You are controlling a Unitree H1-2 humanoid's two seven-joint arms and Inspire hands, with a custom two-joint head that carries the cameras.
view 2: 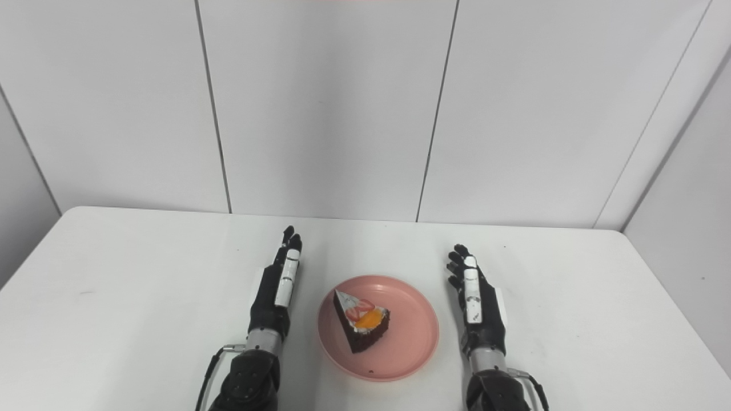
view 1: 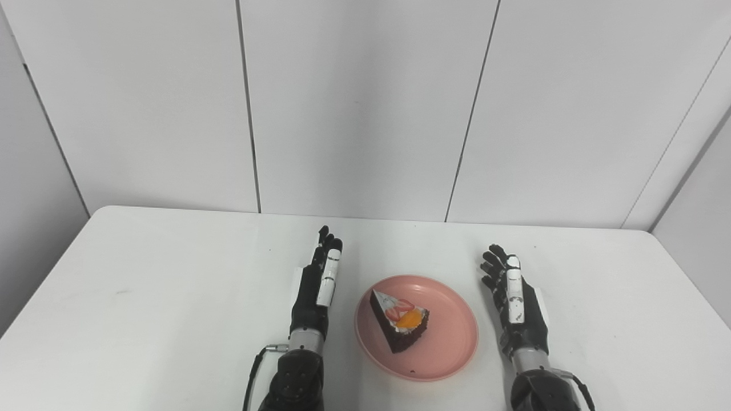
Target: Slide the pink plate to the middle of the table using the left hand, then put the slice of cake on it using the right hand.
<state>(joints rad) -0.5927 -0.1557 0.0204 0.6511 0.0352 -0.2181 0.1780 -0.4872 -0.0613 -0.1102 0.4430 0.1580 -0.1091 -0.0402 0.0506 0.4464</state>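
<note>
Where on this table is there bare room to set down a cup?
Free: the table left of the left hand, right of the right hand, and behind both. Crowded: the middle, where the pink plate holds the cake slice.

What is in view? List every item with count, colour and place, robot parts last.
plate: one, pink, on the table near the front edge, between the two hands
cake: one slice, dark brown with white cream, red and orange fruit on top, lying on the plate's left half
table: one, white, fills the lower picture
wall: white panels with dark seams, behind the table
left hand: one, black and white, open, left of the plate, apart from it
right hand: one, black and white, open, right of the plate, apart from it
</note>
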